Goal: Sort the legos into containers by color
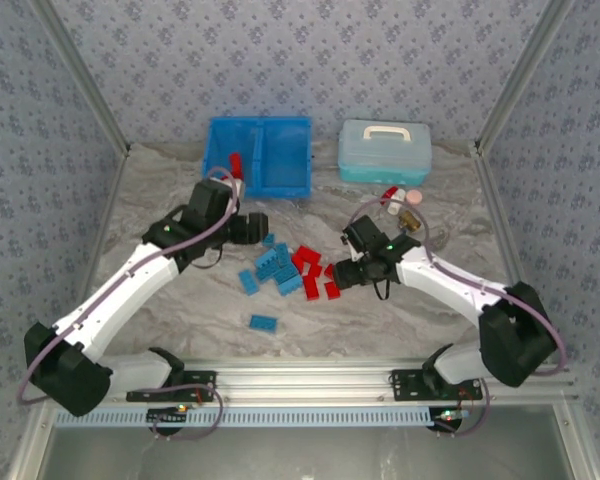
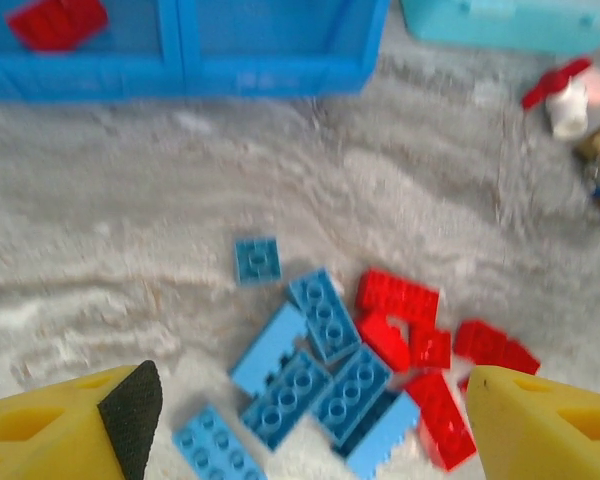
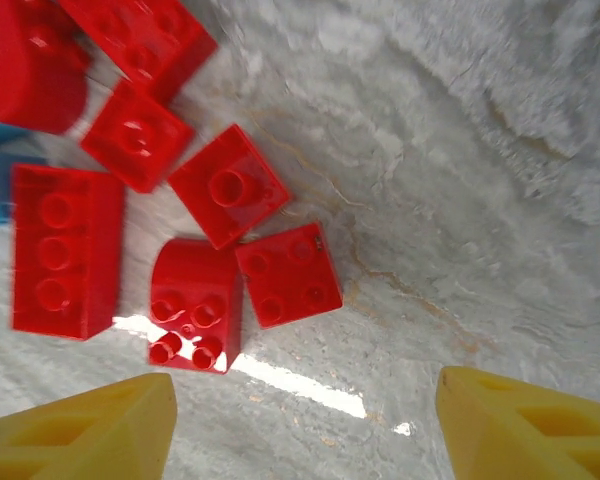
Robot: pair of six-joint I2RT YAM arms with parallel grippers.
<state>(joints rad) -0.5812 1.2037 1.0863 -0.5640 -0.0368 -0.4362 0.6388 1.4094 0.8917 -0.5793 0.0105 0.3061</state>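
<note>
Top external: legos (image 1: 280, 268) clustered centrally, well clear of table (image 1: 400, 330) edges.

Little wallpapered booth with a marble-look table

The walls (image 1: 300, 50) at the back and both sides all have the same grey-blue wallpaper with a tiny repeating floral print, and silver metal posts (image 1: 515, 75) run up the two back corners. The tabletop (image 1: 380, 320) is pale grey-beige marble pattern, kinda glossy, with a bright glare streak (image 3: 300, 385) close up. A slotted aluminium rail (image 1: 310, 380) runs along the near edge. Lighting's even, shadows soft.
</note>
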